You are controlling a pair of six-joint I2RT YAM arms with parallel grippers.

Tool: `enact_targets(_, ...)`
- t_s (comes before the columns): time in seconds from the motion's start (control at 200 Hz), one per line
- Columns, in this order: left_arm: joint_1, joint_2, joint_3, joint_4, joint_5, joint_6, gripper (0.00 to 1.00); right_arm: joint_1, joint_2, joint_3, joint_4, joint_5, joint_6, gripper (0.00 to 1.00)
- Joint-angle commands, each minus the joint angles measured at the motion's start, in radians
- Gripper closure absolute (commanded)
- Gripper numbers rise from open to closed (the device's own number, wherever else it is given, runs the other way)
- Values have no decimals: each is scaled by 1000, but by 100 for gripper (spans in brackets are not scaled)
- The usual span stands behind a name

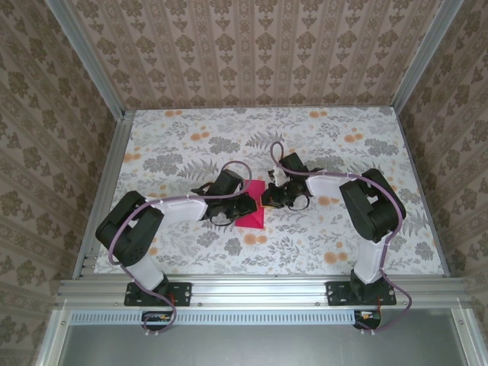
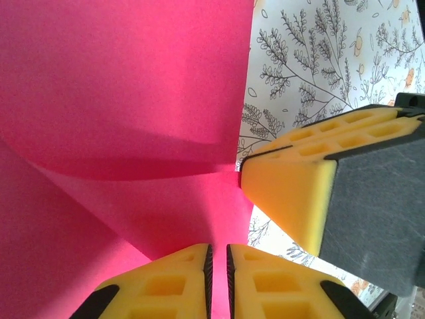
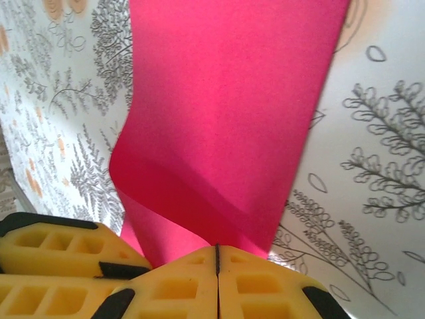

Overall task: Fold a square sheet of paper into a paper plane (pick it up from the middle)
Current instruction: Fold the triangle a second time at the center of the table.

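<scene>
Sheet status: the square sheet of paper sits on the worktop just near of centre, with both arms converged on it. The left pincer is at the sheet's 9 o'clock and the right pincer at its 2 o'clock, close together. In the left wrist view the left pincer is slightly open over the paper, with only a sliver of magenta between the pads. In the right wrist view the right pincer is clamped tight, pinching what looks like an edge, and the paper runs away toward 12 o'clock. The sheet bows in a soft curl with no hard crease at the bend, so I read this as mid-fold, early in the task. To do it well, move both pincers as one unit at the same height and speed. Don't let them spread, since paper this thin will likely tear or slip out. Carry the held edge over to the opposite edge and check alignment from the top camera before lowering. The two pincers sit near each other, so the outer corners are free to skew. Go slow, lay it flat, then press the fold from the middle outward.
</scene>
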State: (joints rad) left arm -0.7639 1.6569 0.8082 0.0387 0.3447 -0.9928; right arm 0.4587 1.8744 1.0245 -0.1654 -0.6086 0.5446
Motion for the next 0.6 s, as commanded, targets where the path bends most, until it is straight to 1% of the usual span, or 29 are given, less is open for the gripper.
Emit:
enact_targets(0.0, 2, 26, 35, 4, 23, 25, 83, -2, -18, -12, -35, 48, -24, 92)
enact_targets(0.595, -3, 64, 58, 7, 34, 25, 82, -1, 11, 25, -42, 53, -38, 92)
